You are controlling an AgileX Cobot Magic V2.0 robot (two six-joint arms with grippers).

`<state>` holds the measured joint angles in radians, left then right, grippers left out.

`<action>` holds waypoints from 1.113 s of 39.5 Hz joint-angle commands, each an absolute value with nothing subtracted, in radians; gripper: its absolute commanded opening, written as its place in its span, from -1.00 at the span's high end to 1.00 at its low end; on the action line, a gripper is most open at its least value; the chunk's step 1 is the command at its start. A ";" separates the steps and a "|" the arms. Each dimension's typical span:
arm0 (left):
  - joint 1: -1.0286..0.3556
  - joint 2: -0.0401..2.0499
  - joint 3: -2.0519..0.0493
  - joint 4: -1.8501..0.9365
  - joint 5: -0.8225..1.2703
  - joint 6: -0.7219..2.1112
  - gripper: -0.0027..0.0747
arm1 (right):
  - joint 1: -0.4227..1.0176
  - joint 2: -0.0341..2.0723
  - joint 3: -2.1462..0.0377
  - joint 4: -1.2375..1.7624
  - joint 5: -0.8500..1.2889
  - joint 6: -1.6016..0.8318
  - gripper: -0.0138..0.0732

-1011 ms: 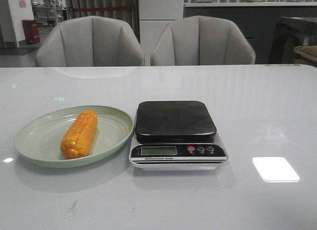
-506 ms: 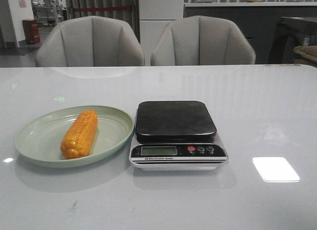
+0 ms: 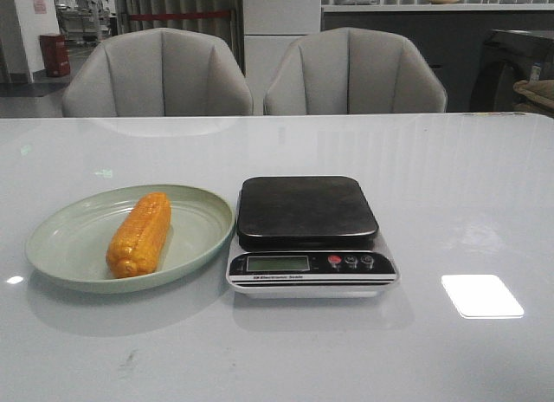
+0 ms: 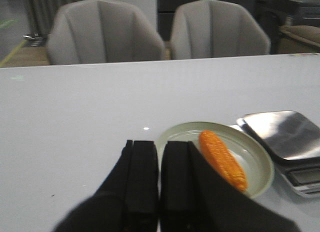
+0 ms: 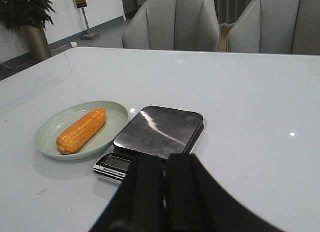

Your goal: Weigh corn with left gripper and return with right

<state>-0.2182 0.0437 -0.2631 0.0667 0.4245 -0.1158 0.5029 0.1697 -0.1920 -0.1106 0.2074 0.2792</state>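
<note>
Broadly, the white glossy counter (image 3: 450, 185) fills most of what I see, with two grey padded chairs (image 3: 160, 73) pushed up to its far edge (a second one (image 3: 353, 71) sits just to the right of the first). Beyond them the room is dim, with a pale cabinet and a dark sideboard that I cannot make out in detail.

On the counter the green plate (image 3: 82, 224) lies on my left side, and the kitchen scale (image 3: 310, 236) stands just beside it on the right, the plate's rim nearly touching the scale's body. The scale's dark flat platform (image 3: 306, 210) carries nothing, and its small display (image 3: 277, 263) and row of buttons face me. A bright square of reflected light (image 3: 481, 295) sits on the counter to the right of the scale.

The corn (image 3: 139, 233) lies flat in the plate, lengthwise, one blunt end toward me and the other pointing away, slightly tilted to the right.

My left tool (image 4: 159, 189) hangs above the counter on the near-left side of the plate, its two black fingers (image 4: 140, 177) pressed together with only a thin seam between them, holding nothing. My right tool (image 5: 165, 192) hovers on the near side of the scale, fingers (image 5: 147, 189) likewise closed together and bare. Neither touches the corn, and nothing lies between the left tool and the plate.
</note>
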 commanded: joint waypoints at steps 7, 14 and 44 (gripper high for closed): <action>-0.007 0.056 -0.106 0.067 0.139 -0.117 0.64 | 0.499 0.180 -0.221 -0.127 0.120 0.269 0.32; 0.060 0.043 0.039 0.067 -0.023 -0.117 0.64 | 0.499 0.180 -0.221 -0.127 0.120 0.269 0.32; -0.187 -0.028 0.037 0.067 0.025 -0.117 0.64 | 0.499 0.180 -0.221 -0.127 0.120 0.269 0.32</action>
<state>-0.1574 -0.0049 0.0070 0.0667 0.1074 -0.1158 0.5029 0.1697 -0.1920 -0.1106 0.2052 0.2792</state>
